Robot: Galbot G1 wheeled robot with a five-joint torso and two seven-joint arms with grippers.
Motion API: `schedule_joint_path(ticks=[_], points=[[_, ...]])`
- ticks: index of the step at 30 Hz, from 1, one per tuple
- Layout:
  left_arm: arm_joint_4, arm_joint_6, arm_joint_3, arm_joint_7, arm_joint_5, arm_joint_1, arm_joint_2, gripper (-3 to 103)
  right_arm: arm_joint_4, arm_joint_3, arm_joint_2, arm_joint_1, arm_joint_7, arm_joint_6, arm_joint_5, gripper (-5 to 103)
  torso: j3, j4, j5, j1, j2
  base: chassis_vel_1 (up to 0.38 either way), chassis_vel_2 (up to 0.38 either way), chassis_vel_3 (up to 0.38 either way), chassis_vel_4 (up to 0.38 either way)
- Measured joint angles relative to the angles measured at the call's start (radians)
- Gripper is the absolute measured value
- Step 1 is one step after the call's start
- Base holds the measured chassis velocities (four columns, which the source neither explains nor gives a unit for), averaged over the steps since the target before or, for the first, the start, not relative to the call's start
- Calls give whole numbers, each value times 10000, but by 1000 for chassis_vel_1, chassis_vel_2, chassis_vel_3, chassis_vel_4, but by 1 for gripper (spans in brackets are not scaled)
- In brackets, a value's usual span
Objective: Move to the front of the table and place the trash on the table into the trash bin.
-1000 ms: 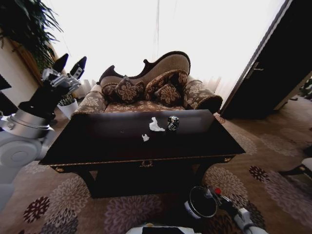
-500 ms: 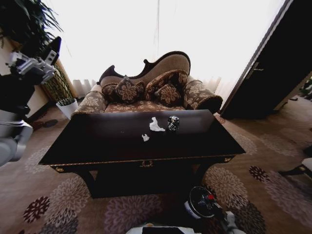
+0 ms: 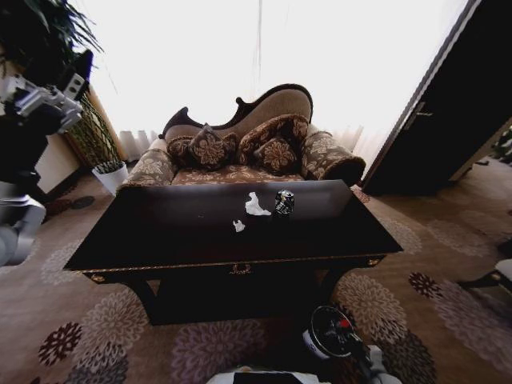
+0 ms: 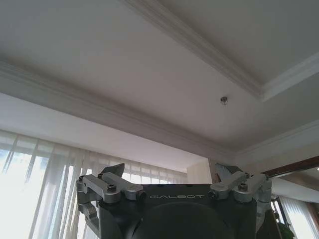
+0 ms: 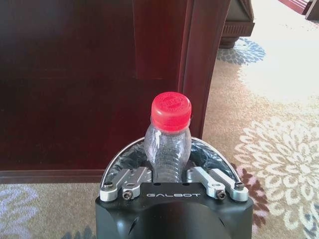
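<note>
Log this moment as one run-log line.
right gripper: shut on clear red-capped plastic bottle above round black trash bin | left gripper: open, raised | dark glossy table: white paper scraps, crushed can

Table (image 3: 160, 236) (glossy) with trash (image 3: 258, 206)

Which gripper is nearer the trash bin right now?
Right. The right gripper holds a plastic bottle just over the trash bin by the table's front; the left gripper is raised high, far left.

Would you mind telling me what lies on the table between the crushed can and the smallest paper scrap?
In the head view, a larger crumpled white paper scrap lies on the table between the crushed can and the smallest scrap.
</note>
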Motion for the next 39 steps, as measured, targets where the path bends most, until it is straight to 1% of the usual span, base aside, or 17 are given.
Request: schedule_joint_path(ticks=[1, 2, 5, 7, 8, 11, 13, 17, 19, 21, 22, 24, 25, 29, 32, 35, 39], points=[[0, 0, 38, 15, 8, 0, -23, 100, -8, 0, -4, -7, 0, -2, -6, 32, 0, 0, 0, 1, 0, 0, 0, 0, 0], [0, 0, 38, 15, 8, 0, -23, 100, -8, 0, -4, -7, 0, -2, -6, 32, 0, 0, 0, 1, 0, 0, 0, 0, 0], [-7, -2, 140, 40, 54, -24, -65, 100, -18, 0, 0, -21, 5, -5, -14, 48, 0, 0, -1, 0, 0, 0, 0, 0, 0], [-1, -4, 153, 44, 60, -52, -62, 100, -25, -4, 33, -22, 11, -5, -23, 54, 0, 0, -1, 0, 0, 0, 0, 0, 0], [-1, -4, 153, 44, 60, -52, -62, 100, -25, -4, 33, -22, 11, -5, -23, 54, 0, 0, -1, 0, 0, 0, 0, 0, 0], [13, -6, 153, 45, 56, -80, -33, 100, -27, -10, 97, -25, 16, -5, -31, 70, 0, 0, 0, 0, 0, 0, 0, 0, 0], [14, -7, 153, 45, 56, -80, -33, 100, -27, -11, 117, -30, 17, -5, -35, 70, 0, 0, 0, 0, 0, 0, 0, 0, 0], [-8, -7, 152, 46, 55, -61, -64, 100, 99, -12, 170, -124, 11, 1, -37, 91, 0, 0, 0, 0, 0, 0, 0, 0, 0], [-10, -7, 153, 47, 57, -60, -73, 100, 164, -6, 176, -164, 4, 10, -32, 91, 0, 0, 0, 0, 0, 0, 0, 0, 0], [-8, -7, 196, 49, 72, -91, -114, 100, 463, 17, 187, -349, -26, 51, 38, 99, 0, 0, 1, 0, 0, 0, 0, 0, 0], [27, -6, 343, 50, 107, -241, -198, 100, 1137, 49, 184, -715, -46, 97, 227, 100, 0, 0, 0, 0, 0, 0, 0, 0, 0], [58, -7, 599, 49, 228, -372, -334, 100, 2225, 100, 146, -1252, -31, 103, 296, 100, 0, 0, 1, 0, 0, 0, 0, 0, 0], [58, -7, 599, 49, 228, -372, -334, 100, 2225, 100, 146, -1252, -31, 103, 296, 100, 0, 0, 1, 0, 0, 0, 0, 0, 0], [99, -12, 1362, 71, 650, -724, -681, 100, 4405, 569, -6, -2306, 203, 90, 416, 100, 0, 2, -3, 0, 0, 0, 0, 0, 0], [149, -12, 1543, 74, 697, -879, -736, 100, 4950, 792, -50, -2671, 247, 198, 497, 100, 0, 0, -1, 0, 0, 0, 0, 0, 0], [303, -13, 1954, 71, 750, -1267, -808, 100, 6012, 1279, -115, -3678, 650, 606, 513, 100, 0, -4, -1, 0, 0, 0, 0, 0, 0], [360, -13, 2080, 60, 796, -1393, -894, 100, 6700, 1586, -115, -4188, 607, 919, 830, 100, 0, -3, -1, -1, 0, 0, 0, 0, 0]])
